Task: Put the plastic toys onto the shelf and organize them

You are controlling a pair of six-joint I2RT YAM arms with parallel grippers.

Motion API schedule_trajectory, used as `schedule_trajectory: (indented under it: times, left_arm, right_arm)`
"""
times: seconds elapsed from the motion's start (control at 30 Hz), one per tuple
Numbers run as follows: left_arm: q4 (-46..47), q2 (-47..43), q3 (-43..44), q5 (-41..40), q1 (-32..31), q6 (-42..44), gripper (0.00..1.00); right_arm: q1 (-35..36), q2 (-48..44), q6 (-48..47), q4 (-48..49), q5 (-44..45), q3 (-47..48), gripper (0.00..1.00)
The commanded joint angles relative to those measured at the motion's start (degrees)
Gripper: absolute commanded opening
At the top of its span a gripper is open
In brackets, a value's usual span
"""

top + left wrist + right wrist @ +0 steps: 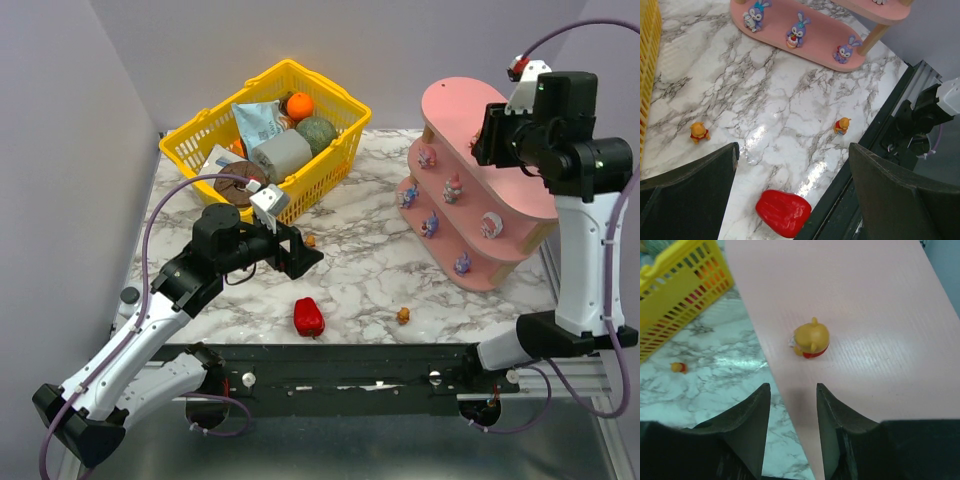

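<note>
On the right stands the pink shelf [455,105], with several purple-blue and pink toys on its lower boards. My right gripper [792,387] hovers over the top board [865,305], partly open, with nothing between its jaws. An orange-yellow toy [811,339] stands on that board just beyond the fingertips. Two orange toys lie on the marble table, one [698,132] to the left and the other [842,125] near the front edge. My left gripper [792,155] hangs wide open and empty above the table. Three purple-blue toys [797,31] stand on the bottom board [815,47].
A glossy red pepper [783,212] lies at the table's front edge, below the left gripper. A yellow mesh basket [330,150] of groceries stands at the back left. The black frame rail [350,365] runs along the near edge.
</note>
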Motion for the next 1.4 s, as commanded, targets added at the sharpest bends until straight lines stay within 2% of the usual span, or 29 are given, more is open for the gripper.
schedule_trajectory:
  times: [0.0, 0.07, 0.17, 0.33, 0.47, 0.63, 0.7, 0.83, 1.0, 1.2, 1.37]
  left_arm:
    - [1.1, 0.6, 0.2, 0.7, 0.3, -0.5, 0.99]
    - [1.6, 1.0, 0.3, 0.4, 0.3, -0.6, 0.99]
    - [2.0, 1.5, 0.6, 0.1, 0.3, -0.6, 0.99]
    - [2.5, 2.2, 1.0, -1.0, 0.3, -1.0, 0.99]
    - [2.9, 2.4, 0.8, -2.0, 0.3, -1.3, 0.99]
    - [3.2, 2.8, 1.0, -2.6, 0.3, -1.3, 0.99]
    - [3.3, 2.9, 0.7, -2.5, 0.3, -1.5, 0.99]
    - [3.4, 3.1, 0.5, -2.0, 0.3, -1.7, 0.99]
    - [3.4, 3.1, 0.4, -2.0, 0.4, -1.8, 0.99]
    - [3.5, 2.5, -0.5, -2.3, 0.4, -2.1, 0.99]
    - [4.0, 2.4, -0.9, -2.1, 0.4, -2.5, 0.99]
  right_arm:
    - [1.4, -8.4, 2.5, 5.4, -11.0, -4.3, 0.49]
    - [2.5, -10.6, 1.9, 6.2, -14.5, -6.7, 0.49]
    - [7.7, -13.0, -0.3, 7.2, -15.7, -12.1, 0.49]
    - [20.6, -15.4, -1.0, 8.0, -11.5, -24.4, 0.49]
    - [27.4, -19.4, -1.1, 12.4, -9.2, -40.5, 0.49]
    - [33.7, -23.7, -0.5, 17.4, -8.3, -62.1, 0.59]
    - [34.6, -24.3, 0.4, 18.3, -6.9, -66.7, 0.61]
    - [34.8, -24.8, 2.2, 23.0, -6.8, -70.4, 0.64]
    - [34.8, -19.4, 8.1, 23.5, -6.6, -71.2, 0.64]
    - [34.9, -19.3, 18.3, 27.4, -1.2, -73.8, 0.64]
    - [34.9, -19.0, 23.3, 28.9, 0.7, -79.3, 0.64]
